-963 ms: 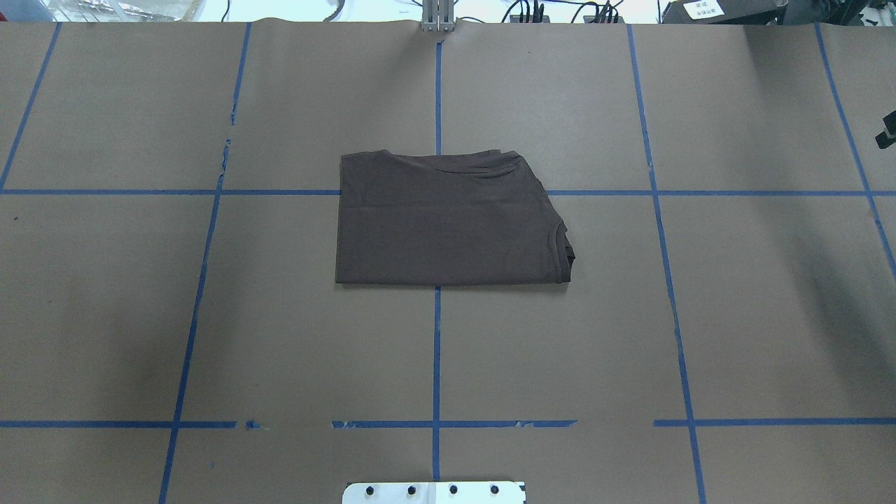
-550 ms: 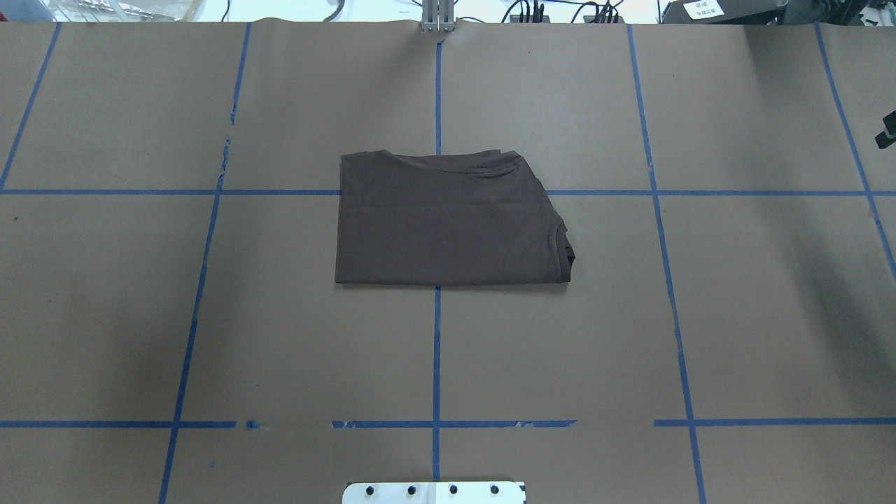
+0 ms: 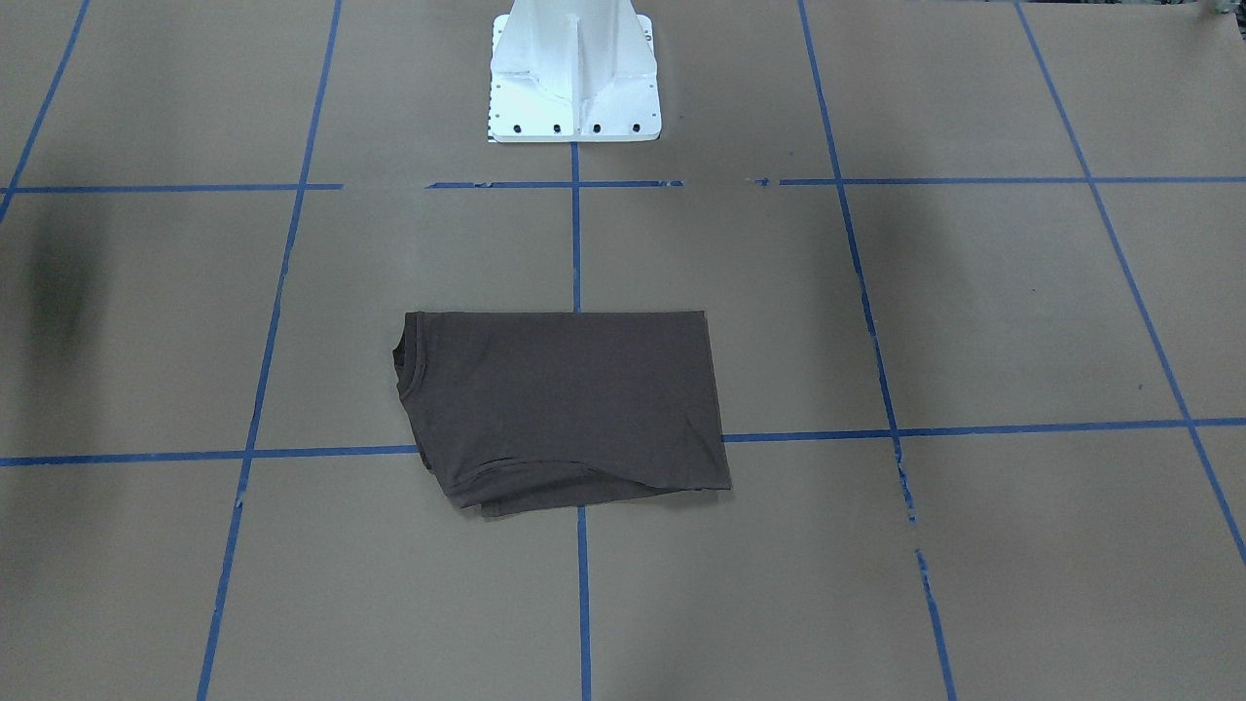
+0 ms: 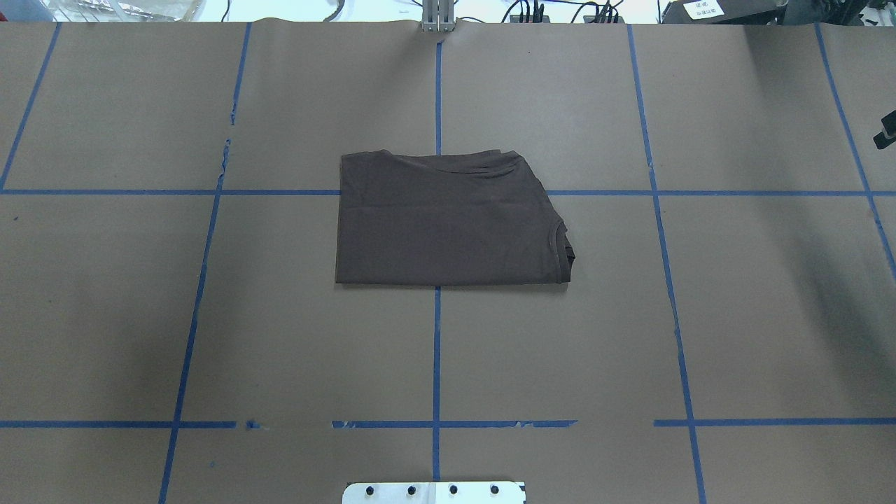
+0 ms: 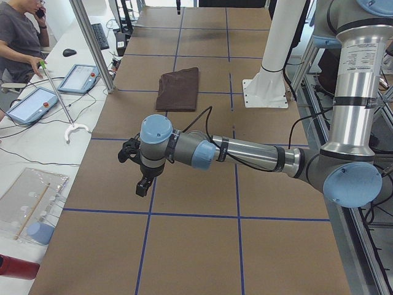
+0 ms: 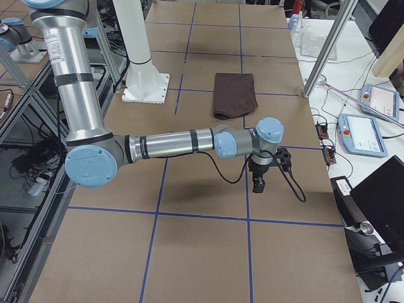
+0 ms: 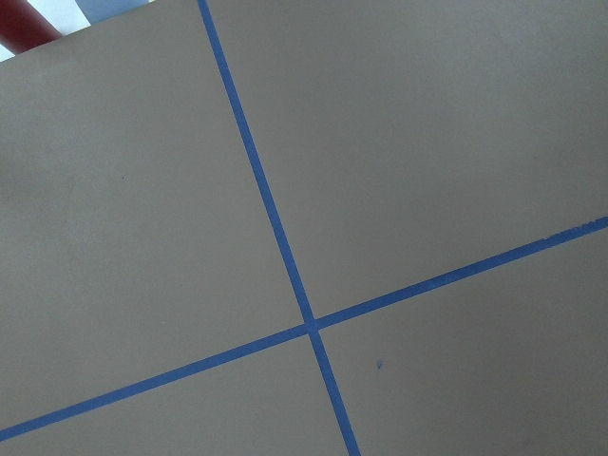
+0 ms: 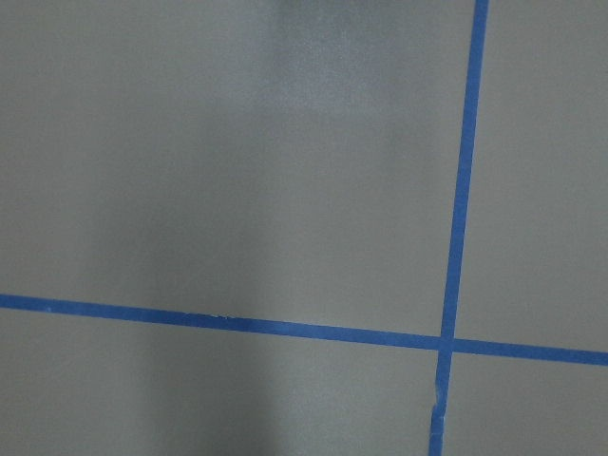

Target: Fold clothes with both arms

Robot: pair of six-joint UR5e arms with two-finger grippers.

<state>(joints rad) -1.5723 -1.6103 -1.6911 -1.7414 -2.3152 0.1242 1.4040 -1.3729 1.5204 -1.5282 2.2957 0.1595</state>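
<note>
Jaw state of left gripper (image 5: 142,188) and right gripper (image 6: 258,185) too small

Two blue tape lines (image 7: 285,275) cross on a flat brown paper table covering (image 7: 427,142); a red object's edge (image 7: 21,24) shows top left.

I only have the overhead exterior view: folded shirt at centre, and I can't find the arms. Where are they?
Observer: The left arm reaches out over bare paper toward the table's left end, clear of the T-shirt.
Operator: And the right?
Observer: The right arm mirrors it at the opposite end, the right gripper pointing down.
Operator: Holding cloth?
Observer: Both wrist cameras show only paper and blue tape.
</note>
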